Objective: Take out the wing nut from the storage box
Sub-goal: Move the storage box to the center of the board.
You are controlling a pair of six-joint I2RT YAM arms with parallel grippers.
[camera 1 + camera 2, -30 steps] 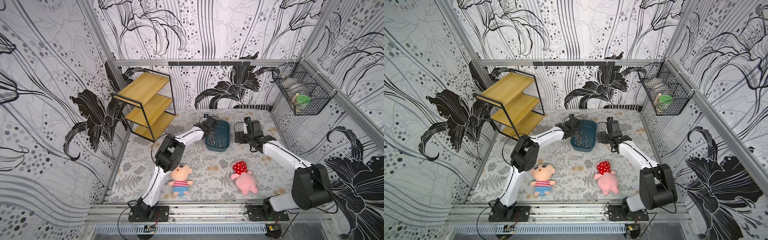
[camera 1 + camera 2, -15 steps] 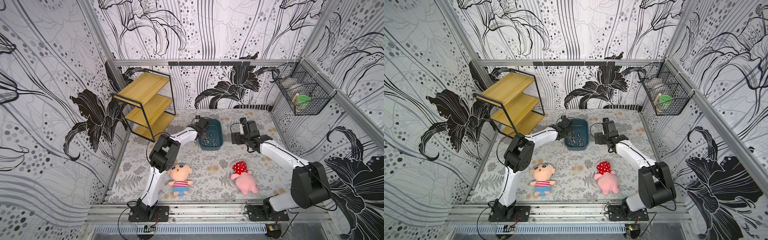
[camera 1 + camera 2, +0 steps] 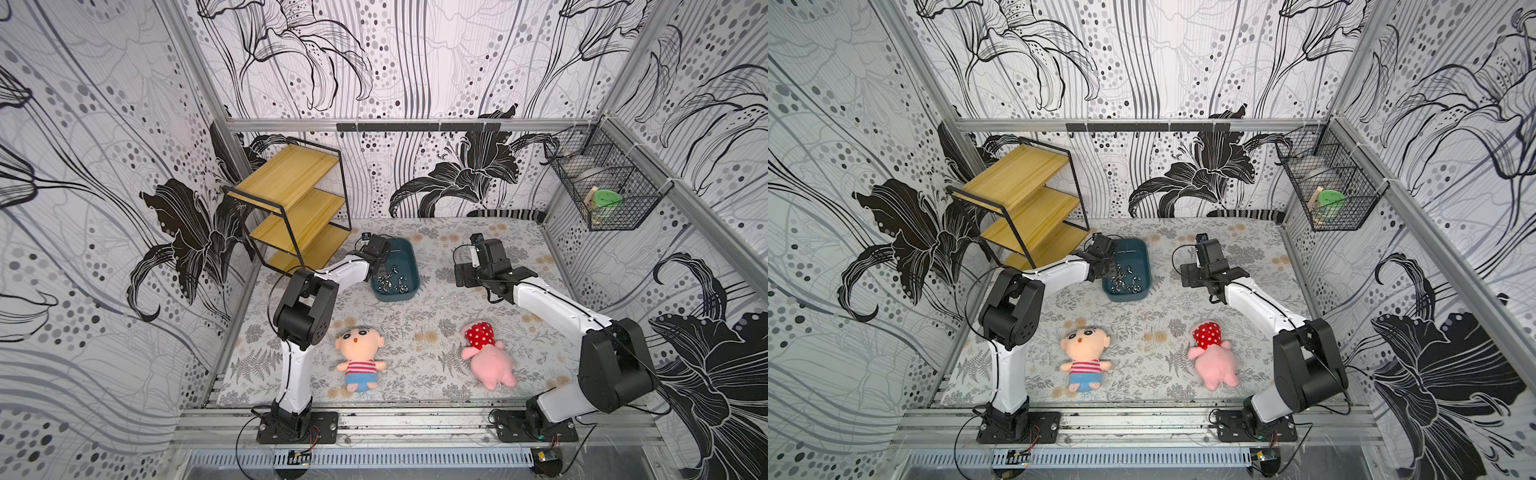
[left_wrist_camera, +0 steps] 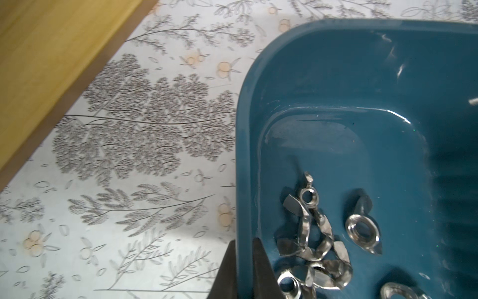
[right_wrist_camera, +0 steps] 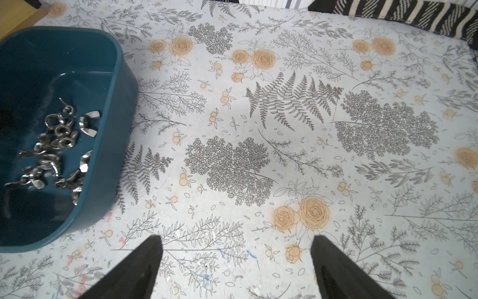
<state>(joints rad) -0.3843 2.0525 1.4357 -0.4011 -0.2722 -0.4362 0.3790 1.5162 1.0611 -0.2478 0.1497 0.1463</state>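
Note:
The storage box [image 3: 395,296], a dark teal tub, sits at the back of the mat in both top views [image 3: 1125,296], next to the shelf. Several silver wing nuts [image 4: 313,233] lie heaped on its floor; they also show in the right wrist view [image 5: 57,145]. My left gripper [image 4: 244,242] is shut on the box's left wall [image 4: 243,129], one finger outside and one inside, and holds no nut. My right gripper [image 5: 236,240] hangs open over bare mat to the right of the box [image 5: 113,145], with nothing between its fingers.
A yellow wooden shelf [image 3: 291,199] stands just left of the box. A boy doll [image 3: 359,357] and a pink plush [image 3: 486,357] lie on the mat near the front. A black wire basket [image 3: 602,183] hangs on the right wall.
The left gripper has closed on the box wall, and the box has slid left towards the shelf. The right gripper has shifted left too, still open.

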